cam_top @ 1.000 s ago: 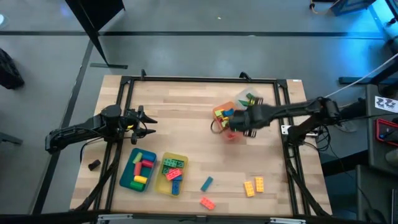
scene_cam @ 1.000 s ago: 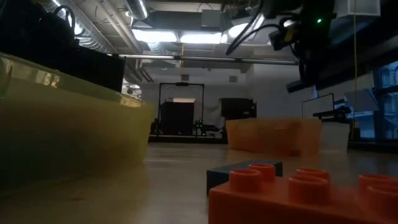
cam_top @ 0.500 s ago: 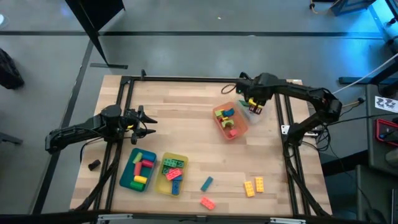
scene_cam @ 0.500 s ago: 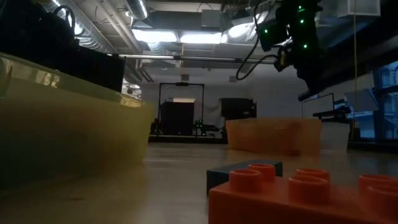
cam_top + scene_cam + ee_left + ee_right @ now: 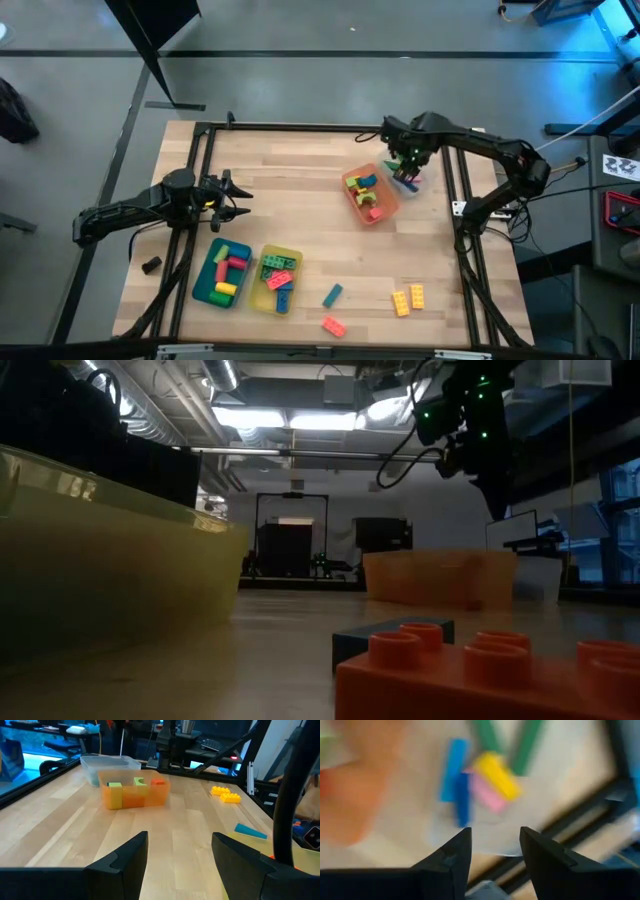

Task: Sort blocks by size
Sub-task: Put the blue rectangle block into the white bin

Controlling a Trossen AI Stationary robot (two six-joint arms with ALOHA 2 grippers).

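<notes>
A pale wooden counter (image 5: 300,200) in a dark metal frame sits in a dim workshop with ceiling lights behind it. The blocks are spread over several places. Some lie in an orange tray (image 5: 368,195) near the counter's middle right. A few more, blue (image 5: 454,769), yellow (image 5: 496,774), pink (image 5: 487,795) and green, lie in a clear tray (image 5: 405,167) just beside it, toward the far right corner. Others fill a teal tray (image 5: 222,273) and a yellow tray (image 5: 277,278) at the near left. Loose ones remain on the bare wood near the front edge: a teal block (image 5: 332,295), a red block (image 5: 333,325) and two yellow blocks (image 5: 408,298).

The right tool (image 5: 408,166) hangs over the clear tray, its fingers apart and holding nothing. The step in hand looks like a drop-off at that tray, or a pause above it. The left tool (image 5: 232,195) waits over the counter's left side, fingers apart and empty.

Sorting is partly done. The next move likely calls for the right arm to swing back toward the front edge and come down squarely over one loose block, fingers spread either side of it.
</notes>
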